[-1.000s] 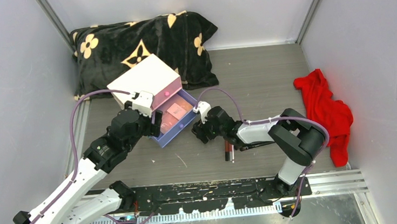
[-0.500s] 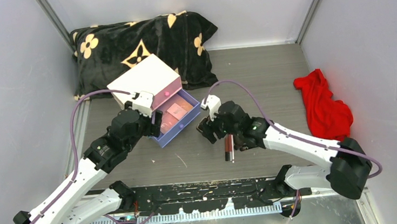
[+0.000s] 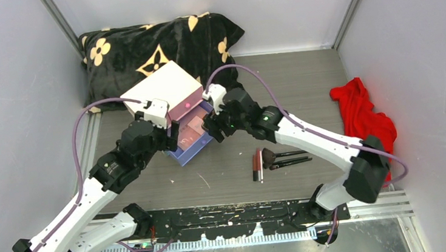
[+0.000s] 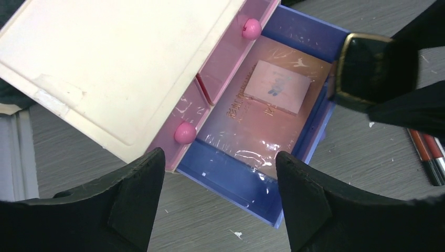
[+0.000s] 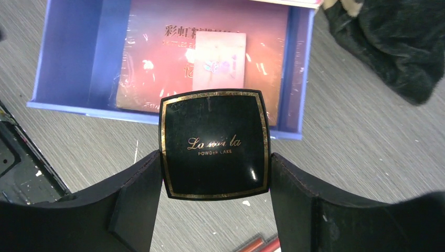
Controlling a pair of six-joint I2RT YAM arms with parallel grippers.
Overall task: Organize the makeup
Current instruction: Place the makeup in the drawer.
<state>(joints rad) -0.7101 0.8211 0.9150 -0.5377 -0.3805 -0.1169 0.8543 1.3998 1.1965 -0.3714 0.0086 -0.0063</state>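
The right arm stretches diagonally from lower right to frame centre, its right gripper (image 5: 215,163) clamped on the black compact (image 5: 214,144), apparently just above the blue drawer (image 5: 68,58). The left arm rises from lower left. The left gripper (image 4: 219,157) hangs spread and empty over the pink palette (image 4: 252,123) lying in that drawer. Slim tubes (image 3: 257,165) and brushes (image 3: 287,159) lie centre-right.

Soft even light, sharp focus

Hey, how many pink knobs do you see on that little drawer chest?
2. One pink knob sits on the farther pink drawer, the other on the nearer one, both above the open blue drawer. The knob on the blue drawer's front is purple.
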